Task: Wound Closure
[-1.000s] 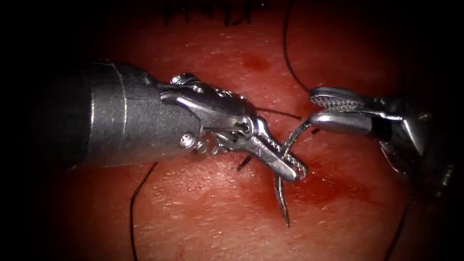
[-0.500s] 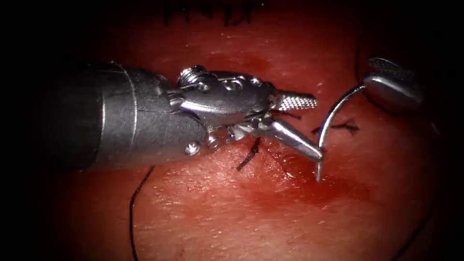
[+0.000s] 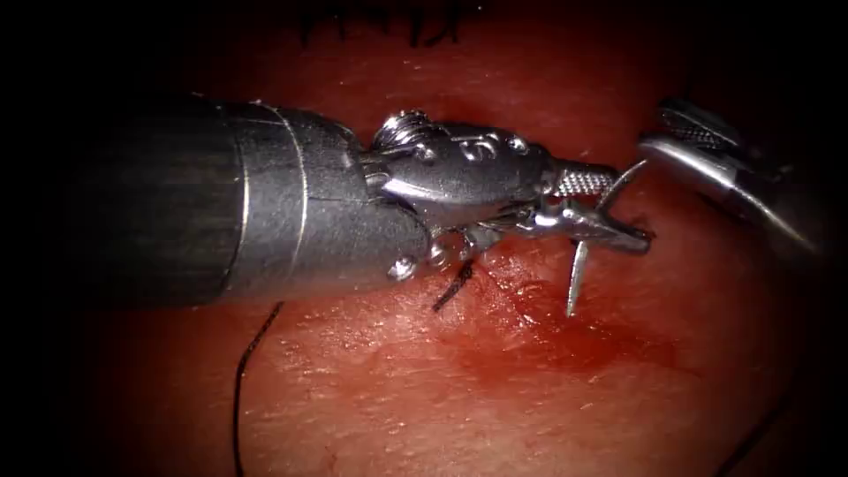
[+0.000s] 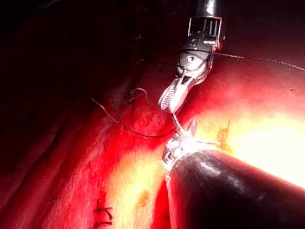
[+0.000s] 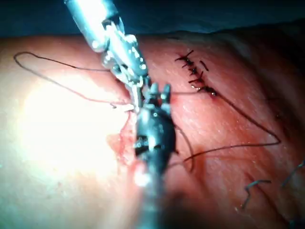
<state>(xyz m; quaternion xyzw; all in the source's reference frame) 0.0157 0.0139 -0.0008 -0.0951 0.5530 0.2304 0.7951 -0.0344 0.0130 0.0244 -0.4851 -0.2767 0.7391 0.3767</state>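
Note:
My right tool (image 3: 658, 152) comes in from the upper right, jaws shut on the curved needle (image 3: 579, 261) at its rear end. The needle hangs clear of the tissue (image 3: 424, 389), its tip pointing down over the red fluid (image 3: 583, 340) at the cut. My left tool (image 3: 605, 208) reaches in from the left with its jaws parted, one on each side of the needle's mid-curve. In the left wrist view the right tool (image 4: 170, 100) holds the needle (image 4: 177, 122) just above the left tool's jaws (image 4: 185, 136).
Black thread (image 3: 240, 380) trails down the tissue on the left, and more thread (image 5: 238, 143) loops across it in the right wrist view. A short cut end (image 3: 450, 287) lies under the left tool. Finished stitches (image 3: 380, 22) sit at the far edge.
The left tool let go of the needle, opened and moved right. The right tool shut on the needle's rear end and lifted it up and right; the left jaws now straddle it.

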